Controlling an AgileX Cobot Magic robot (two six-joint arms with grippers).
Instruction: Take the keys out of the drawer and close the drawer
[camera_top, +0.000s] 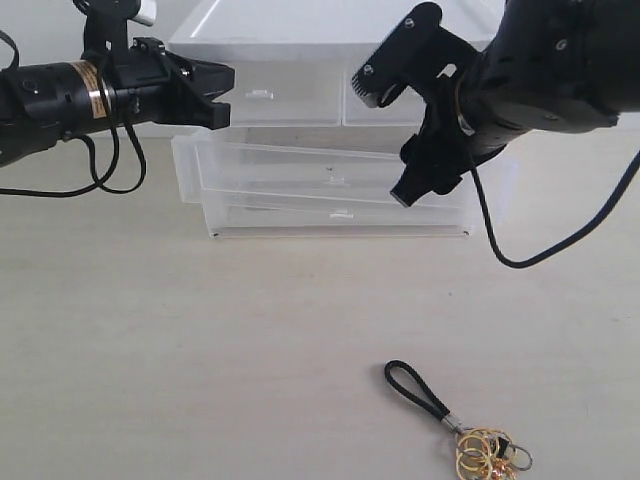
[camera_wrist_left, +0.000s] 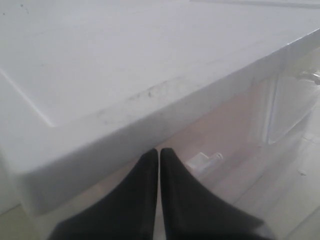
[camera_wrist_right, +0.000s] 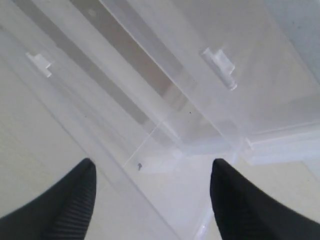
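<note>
1. The right gripper (camera_wrist_right: 152, 167) stands wide, its two black fingers (camera_wrist_right: 75, 200) far apart with nothing between them.
2. In the exterior view it hangs in front of the right end of the drawer (camera_top: 280, 170), tips pointing down toward the drawer's front; whether it touches the plastic cannot be told.
3. The left gripper (camera_wrist_left: 159, 160) is closed, its two dark fingers pressed together with only a thin line between them, and it holds nothing.
4. It hovers at the upper left corner of the cabinet (camera_top: 300, 40), level with the top tier and just beside the white lid.
5. The drawer is the full-width middle tier of clear white plastic, and it stands open: its front sits forward of the cabinet's face, with a small white tab handle (camera_top: 336, 182) at its centre.
6. No contents show through its walls (the plastic is see-through enough to tell).
7. Below it the lowest wide drawer (camera_top: 340, 222) sits pushed in, with its own tab.
8. The keys (camera_top: 487, 452) lie out on the surface (camera_top: 150, 350), well apart from the cabinet, toward the near right side.
9. The gold rings are bunched together, and the black loop strap (camera_top: 415, 390) stretches from them back toward the cabinet and to the left.
10. A black cable (camera_top: 540, 255) from the right arm loops down onto the surface near the cabinet's right end.
</note>
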